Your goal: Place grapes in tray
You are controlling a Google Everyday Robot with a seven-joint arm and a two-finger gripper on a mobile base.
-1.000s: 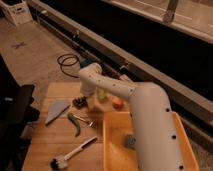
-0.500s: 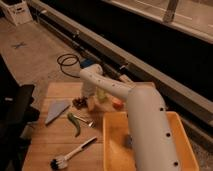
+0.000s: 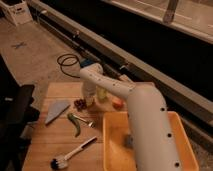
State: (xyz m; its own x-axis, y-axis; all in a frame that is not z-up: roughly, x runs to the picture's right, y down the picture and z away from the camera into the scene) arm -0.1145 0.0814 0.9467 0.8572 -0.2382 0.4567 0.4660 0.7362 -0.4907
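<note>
gripper [image 3: 88, 98] at grapes [image 3: 79, 104], both outside yellow tray [image 3: 106, 144]

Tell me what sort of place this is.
Probably a robot test lab, not a kitchen: a wooden table stands on bare concrete floor, with a coiled cable behind it. The hand is closed around the grapes at the table's far side.

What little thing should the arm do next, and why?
Probably lift the grapes and carry them off: the gripper has just closed around them over the board, and they are not yet in the yellow tray.
</note>
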